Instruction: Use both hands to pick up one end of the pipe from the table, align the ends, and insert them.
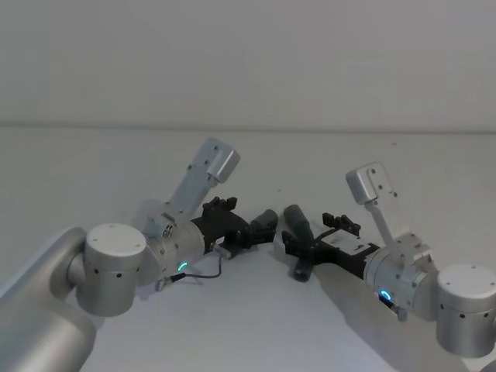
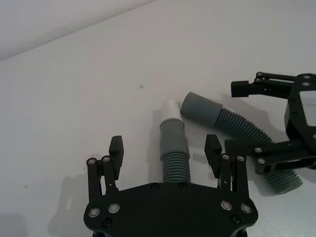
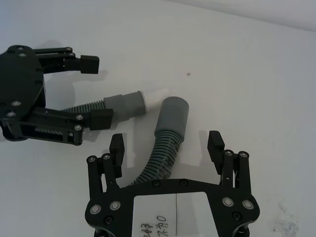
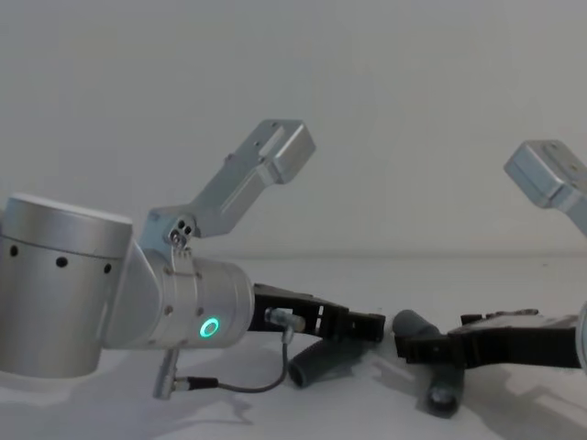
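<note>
Pipe pieces (image 2: 174, 163) on table (image 2: 74, 98), straddled by left gripper (image 2: 165, 146), right gripper (image 3: 166, 142)

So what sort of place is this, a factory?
Likely a robotics test bench, not a factory: a plain white table, a blank backdrop, and the left gripper and right gripper, open, straddling two grey pipe pieces.

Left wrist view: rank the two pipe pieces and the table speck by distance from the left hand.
1. Left pipe piece, inside the open left hand.
2. Right pipe piece, just beyond, toward the robot's right.
3. Speck, farther out on the table.
</note>
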